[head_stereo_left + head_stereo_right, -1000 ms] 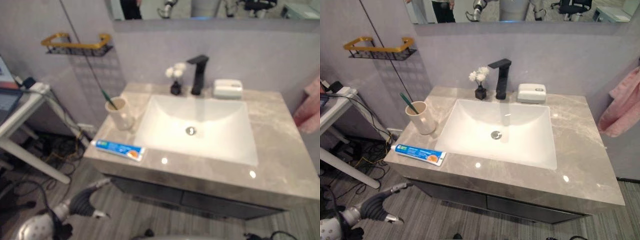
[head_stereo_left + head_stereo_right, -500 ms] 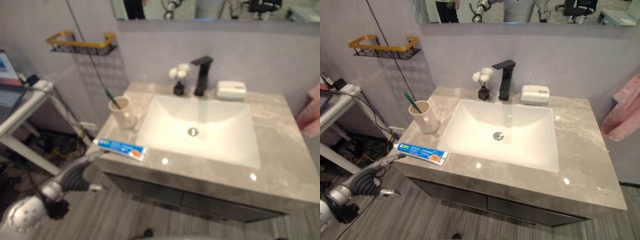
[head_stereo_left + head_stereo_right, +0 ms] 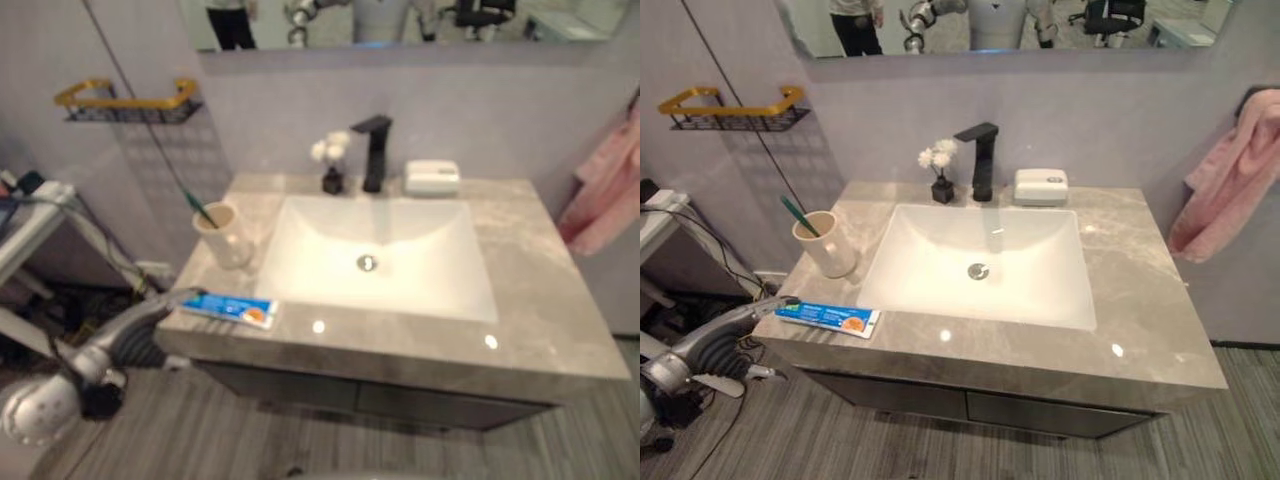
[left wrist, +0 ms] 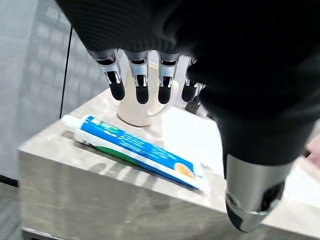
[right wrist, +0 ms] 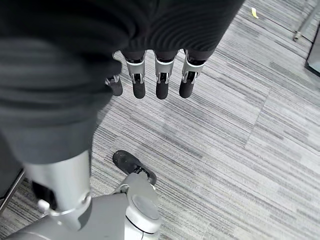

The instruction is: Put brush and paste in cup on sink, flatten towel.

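Observation:
A blue-and-white toothpaste tube (image 3: pixel 828 317) lies along the front left edge of the grey sink counter (image 3: pixel 1140 300). Behind it stands a cream cup (image 3: pixel 823 243) with a green toothbrush (image 3: pixel 795 214) leaning in it. My left hand (image 3: pixel 758 311) is open at the counter's left front corner, its fingertips just short of the tube's left end. In the left wrist view its straight fingers (image 4: pixel 141 80) hover above the tube (image 4: pixel 135 150), in front of the cup (image 4: pixel 137 107). A pink towel (image 3: pixel 1225 175) hangs bunched on the wall to the right. My right hand (image 5: pixel 157 75) hangs open over the floor.
A white basin (image 3: pixel 1040 290) is sunk in the middle of the counter. At its back stand a black faucet (image 3: pixel 980 160), a small vase of white flowers (image 3: pixel 940 172) and a white soap box (image 3: pixel 1040 186). A gold wall shelf (image 3: pixel 730 105) and a white side table (image 3: pixel 655 215) are at the left.
The camera has shifted. My left hand has risen from in front of the counter to its left corner, beside the toothpaste tube.

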